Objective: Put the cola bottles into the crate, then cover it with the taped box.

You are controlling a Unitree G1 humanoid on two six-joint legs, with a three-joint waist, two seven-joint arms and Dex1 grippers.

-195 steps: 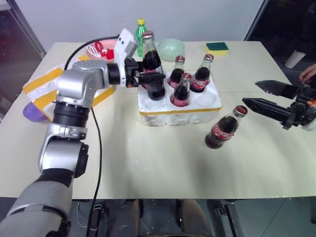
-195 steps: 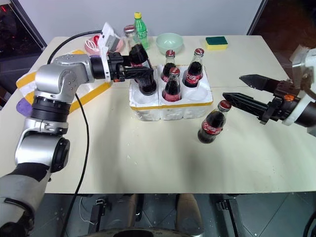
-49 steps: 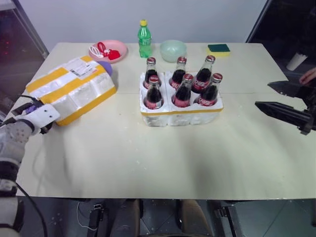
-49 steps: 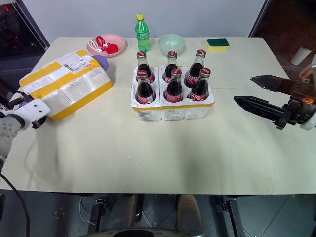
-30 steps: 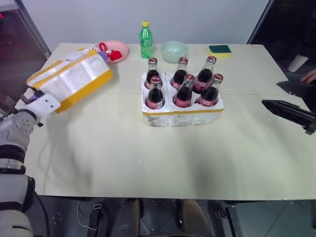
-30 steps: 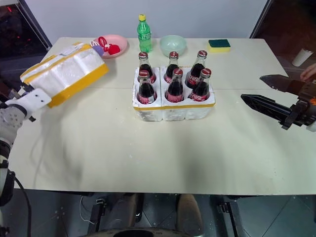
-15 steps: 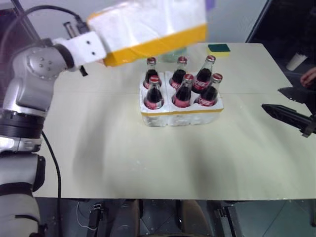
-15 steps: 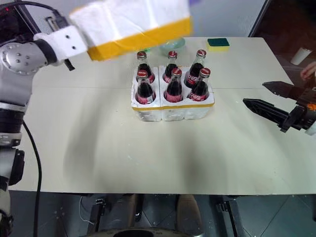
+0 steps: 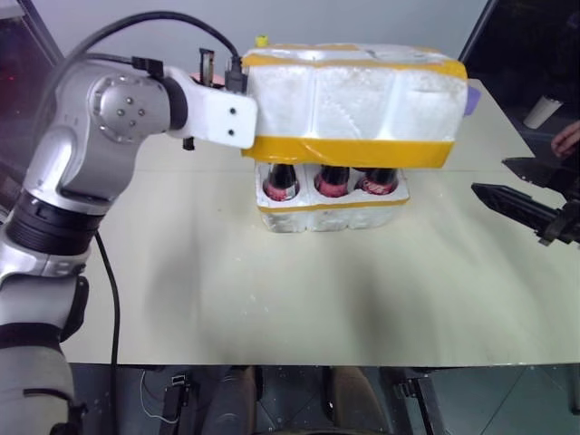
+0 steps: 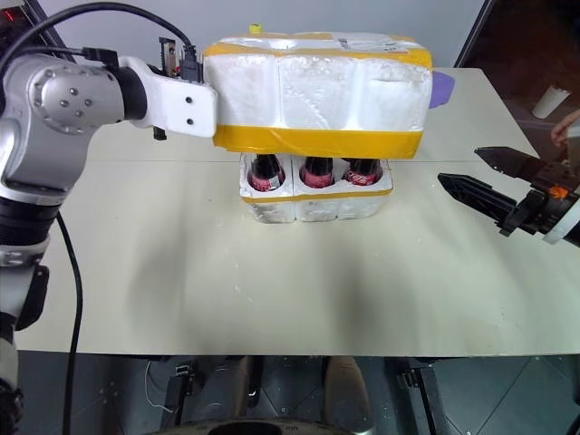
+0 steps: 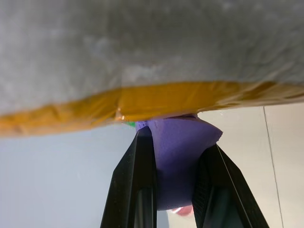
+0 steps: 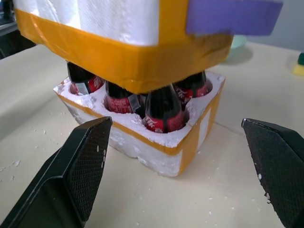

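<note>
Taped box [image 10: 317,91]: white styrofoam, grainy matt, banded with glossy yellow tape. Crate [image 12: 156,142]: same rough foam, crumbly edges. Cola bottles [image 12: 164,111]: shiny glass. Right gripper [image 12: 180,175] fingers [image 12: 83,164]: black matt plastic, cross-hatched pads. Table [image 10: 272,290]: smooth matt.

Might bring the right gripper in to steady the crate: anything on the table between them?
No. In the right wrist view, bare table lies between the open right gripper and the crate; the taped box hangs above.

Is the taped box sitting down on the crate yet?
No. The taped box hangs above the crate, bottle bodies showing between them.
</note>
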